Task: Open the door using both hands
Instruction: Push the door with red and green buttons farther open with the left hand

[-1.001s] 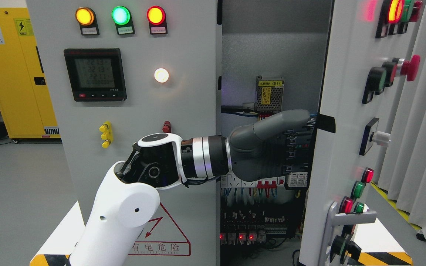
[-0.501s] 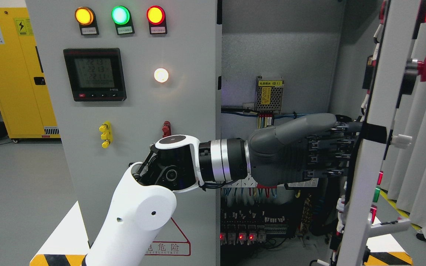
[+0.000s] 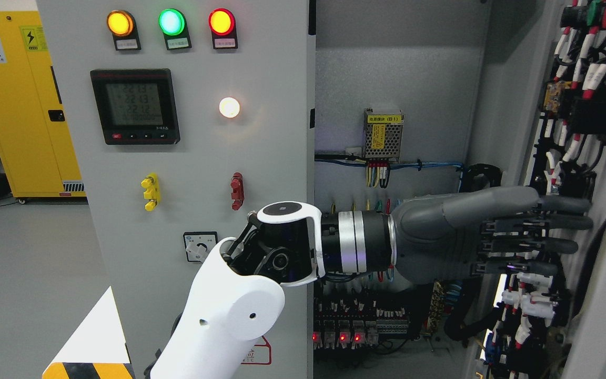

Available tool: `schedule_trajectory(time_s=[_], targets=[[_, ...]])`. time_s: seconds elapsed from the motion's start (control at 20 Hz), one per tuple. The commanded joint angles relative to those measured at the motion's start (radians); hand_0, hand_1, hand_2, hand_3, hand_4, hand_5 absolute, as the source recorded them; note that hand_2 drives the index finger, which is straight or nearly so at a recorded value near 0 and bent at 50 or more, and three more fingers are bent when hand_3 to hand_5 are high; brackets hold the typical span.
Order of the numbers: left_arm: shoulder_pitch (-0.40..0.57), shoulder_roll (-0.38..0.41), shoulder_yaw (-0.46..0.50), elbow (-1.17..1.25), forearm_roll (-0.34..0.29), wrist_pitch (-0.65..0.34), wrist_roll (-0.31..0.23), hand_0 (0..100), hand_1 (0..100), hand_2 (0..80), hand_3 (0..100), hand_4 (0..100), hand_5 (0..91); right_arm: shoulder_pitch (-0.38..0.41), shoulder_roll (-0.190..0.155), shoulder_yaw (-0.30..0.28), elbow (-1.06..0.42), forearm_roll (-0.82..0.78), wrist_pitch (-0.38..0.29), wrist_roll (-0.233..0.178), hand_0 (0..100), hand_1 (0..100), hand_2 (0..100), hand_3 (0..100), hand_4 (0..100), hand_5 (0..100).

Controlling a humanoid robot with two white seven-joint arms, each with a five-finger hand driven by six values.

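Left hand [image 3: 492, 231], its fingers [image 3: 561, 223] straight and holding nothing, reaches to the right against the wired inner side of the right door [image 3: 592, 158], which stands swung wide open beside the cabinet [image 3: 397, 79].

Cabinet opening is wide now, but the left hand [image 3: 497, 234] sits right against wiring [image 3: 571, 121] on the swung-out door's [image 3: 597, 295] inner face, w/ terminal rows [image 3: 355, 321] below.
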Motion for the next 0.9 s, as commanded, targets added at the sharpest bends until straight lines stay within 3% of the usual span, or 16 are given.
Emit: schedule_trajectory(time_s=[0.0,0.3,0.5,0.7,0.85], targets=[[-0.022,-0.045,-0.038,0.012,-0.008,-0.002,0.0,12,56,0.0,0,0,0.0,0.001,0.026,0.0,0.001,0.0,-0.001,-0.001,0,50,4,0,0,0],[-0.082,-0.048,-0.041,0.035,0.001,-0.026,0.006,12,56,0.0,0,0,0.0,0.006,0.02,0.0,0.001,0.0,-0.001,-0.001,0,50,4,0,0,0],[-0.113,-0.048,-0.087,0.061,0.017,-0.062,0.083,12,56,0.0,0,0,0.0,0.006,0.02,0.0,-0.001,0.001,-0.001,-0.001,0,50,4,0,0,0],[-0.122,-0.05,-0.138,0.052,0.034,-0.115,0.093,12,56,0.0,0,0,0.0,0.006,0.018,0.0,-0.001,0.0,-0.001,-0.001,0,50,4,0,0,0],[-0.155,-0.056,-0.159,0.051,0.093,-0.123,0.122,12,56,0.0,0,0,0.0,0.006,0.02,0.0,0.001,0.002,-0.001,-0.001,0,50,4,0,0,0]])
